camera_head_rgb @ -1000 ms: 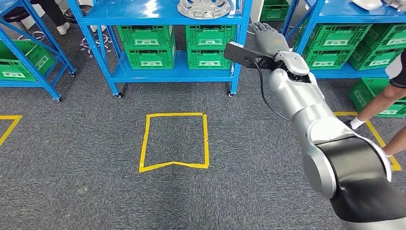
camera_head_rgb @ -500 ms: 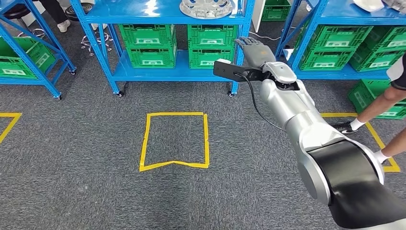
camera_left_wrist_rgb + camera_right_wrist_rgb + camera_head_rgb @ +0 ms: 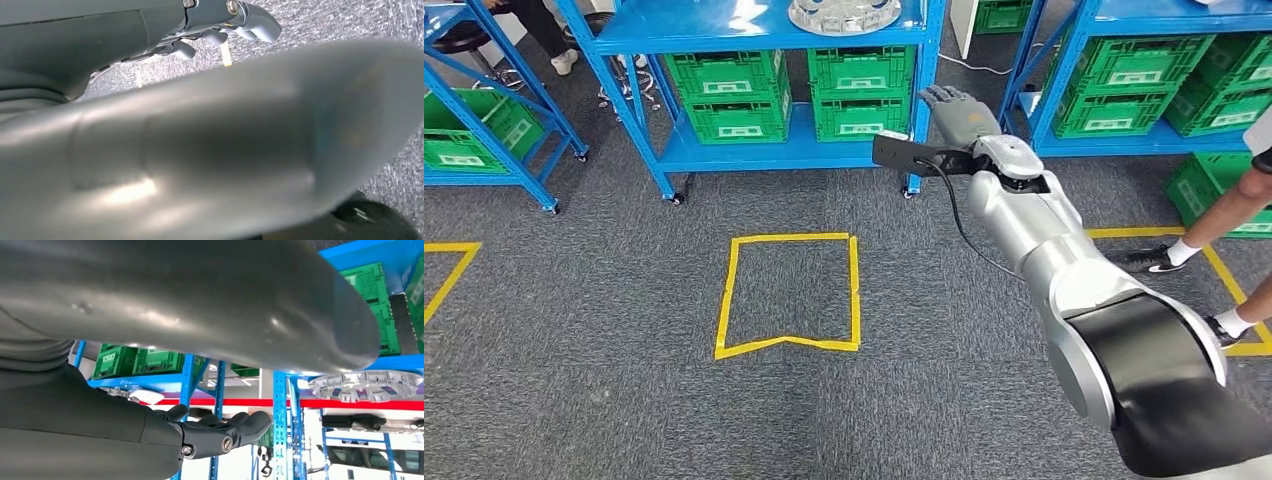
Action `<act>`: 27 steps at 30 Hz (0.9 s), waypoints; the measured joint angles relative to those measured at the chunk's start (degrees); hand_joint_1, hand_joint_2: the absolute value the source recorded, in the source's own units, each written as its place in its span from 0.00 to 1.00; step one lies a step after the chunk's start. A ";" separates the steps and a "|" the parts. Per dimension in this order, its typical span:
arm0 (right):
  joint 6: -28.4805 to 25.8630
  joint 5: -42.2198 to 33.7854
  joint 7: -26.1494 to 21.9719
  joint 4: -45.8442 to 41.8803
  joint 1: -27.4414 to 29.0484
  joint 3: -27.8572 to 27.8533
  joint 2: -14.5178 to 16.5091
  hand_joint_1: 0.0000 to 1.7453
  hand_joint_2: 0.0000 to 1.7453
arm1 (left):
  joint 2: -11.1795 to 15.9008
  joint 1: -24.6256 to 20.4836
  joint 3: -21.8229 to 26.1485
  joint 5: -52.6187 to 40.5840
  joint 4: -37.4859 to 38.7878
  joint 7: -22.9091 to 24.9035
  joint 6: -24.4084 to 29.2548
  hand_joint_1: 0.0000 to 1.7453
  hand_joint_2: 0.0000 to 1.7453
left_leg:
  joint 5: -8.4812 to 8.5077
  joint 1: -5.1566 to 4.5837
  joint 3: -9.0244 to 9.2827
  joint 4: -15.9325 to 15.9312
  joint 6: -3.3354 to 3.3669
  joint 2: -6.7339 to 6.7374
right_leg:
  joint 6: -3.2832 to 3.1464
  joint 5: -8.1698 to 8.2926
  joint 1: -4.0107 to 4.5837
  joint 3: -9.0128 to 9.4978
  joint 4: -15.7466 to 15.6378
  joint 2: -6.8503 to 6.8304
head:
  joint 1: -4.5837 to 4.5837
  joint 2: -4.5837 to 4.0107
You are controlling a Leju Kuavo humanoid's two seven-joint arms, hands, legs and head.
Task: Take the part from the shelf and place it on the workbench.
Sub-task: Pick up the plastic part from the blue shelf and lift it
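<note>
A yellow tape square (image 3: 790,294) marks the grey carpet nearest the robot, beyond it the right hand (image 3: 961,113) reaches toward the blue shelf (image 3: 764,30) with fingers (image 3: 240,426) spread and empty, and the silver round part (image 3: 843,13) lies on the shelf's top level

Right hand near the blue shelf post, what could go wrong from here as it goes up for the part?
1. The right hand is raised, open, close beside the blue shelf post; lifting toward the silver part could clip the post or the shelf edge.
2. A person's legs stand near the right arm; a wide swing might reach them.
3. The part sits at the shelf's front edge, so a nudge could tip it off.
</note>
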 joint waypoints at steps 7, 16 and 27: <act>0.01 -0.01 0.00 0.03 0.06 0.16 0.01 0.00 0.00 | 0.00 0.04 0.00 -0.01 0.00 0.00 0.02 0.00 0.00 | 5.37 -0.15 1.04 -5.94 0.37 0.41 | -0.05 -0.33 0.21 0.42 -0.06 -0.02 | -0.07 0.00; 0.01 -0.01 0.01 0.06 0.28 0.22 0.00 0.00 0.00 | 0.01 0.05 0.00 -0.01 0.00 0.01 0.03 0.00 0.00 | 5.80 -0.21 2.15 -8.34 3.19 0.22 | 2.02 -6.75 0.40 -5.98 13.03 0.02 | 0.02 0.00; -1.15 -0.09 -1.84 -0.21 1.32 0.69 -0.89 0.00 0.00 | 0.12 0.28 0.00 -0.45 -0.06 -0.77 -0.15 0.00 0.00 | 4.08 -0.39 2.27 -7.14 1.02 0.08 | -0.30 -1.22 0.83 1.48 -0.89 0.03 | -0.10 0.00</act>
